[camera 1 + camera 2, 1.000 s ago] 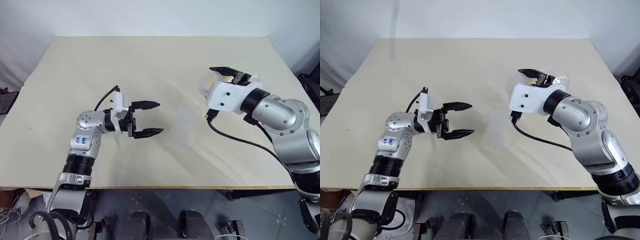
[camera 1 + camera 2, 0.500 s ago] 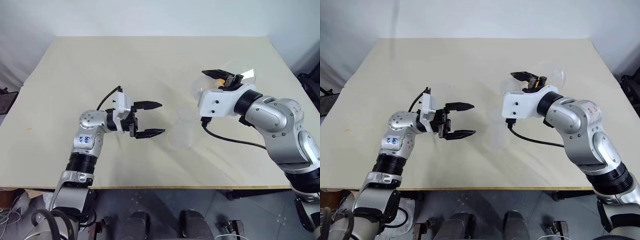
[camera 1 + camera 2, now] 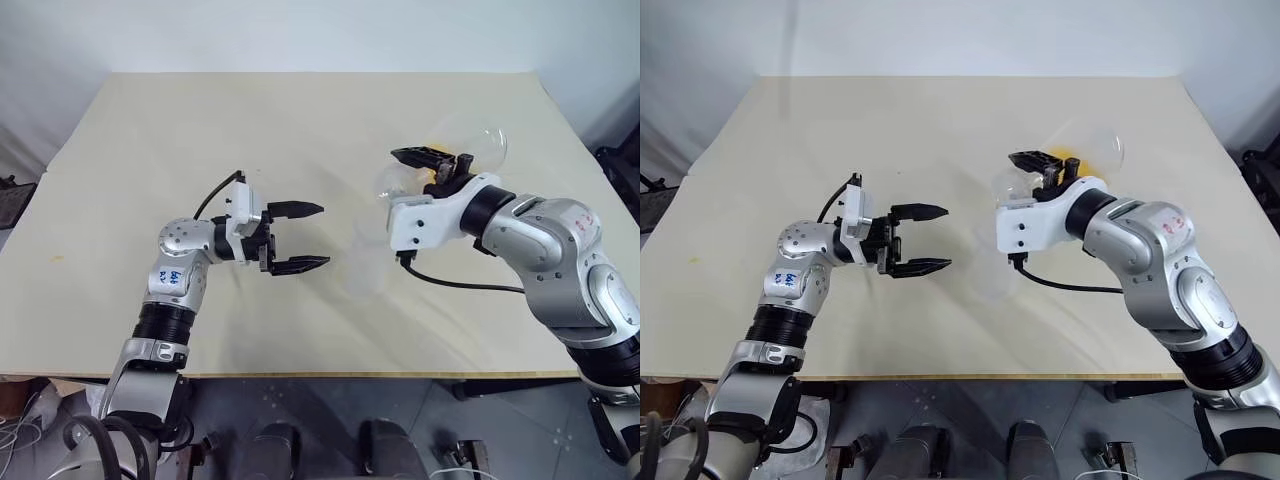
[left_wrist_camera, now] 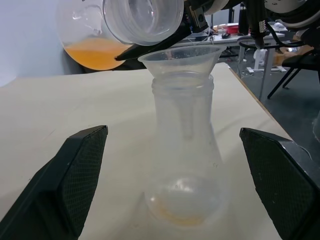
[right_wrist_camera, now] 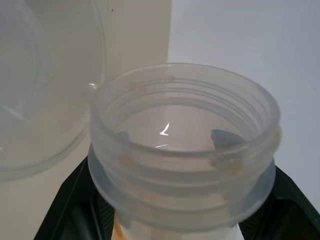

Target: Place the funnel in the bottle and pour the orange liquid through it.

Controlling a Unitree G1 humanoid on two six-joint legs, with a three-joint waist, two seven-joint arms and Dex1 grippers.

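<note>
The translucent bottle stands upright on the table between my two grippers. The small clear funnel sits in its mouth. A thin orange trace lies at the bottle's bottom. My right gripper is shut on the neck of a clear round flask, which is tipped with its wide mouth just above the funnel's rim. The orange liquid pools in the flask's belly. My left gripper stands open beside the bottle, its fingers pointing at it but apart from it.
The beige table spreads wide behind and around the bottle. Its front edge runs close below my arms. A black cable hangs from my right wrist above the tabletop.
My right gripper has rolled and shifted a little toward the bottle, tipping the flask further over so its mouth is above the funnel. My left arm has stayed still.
</note>
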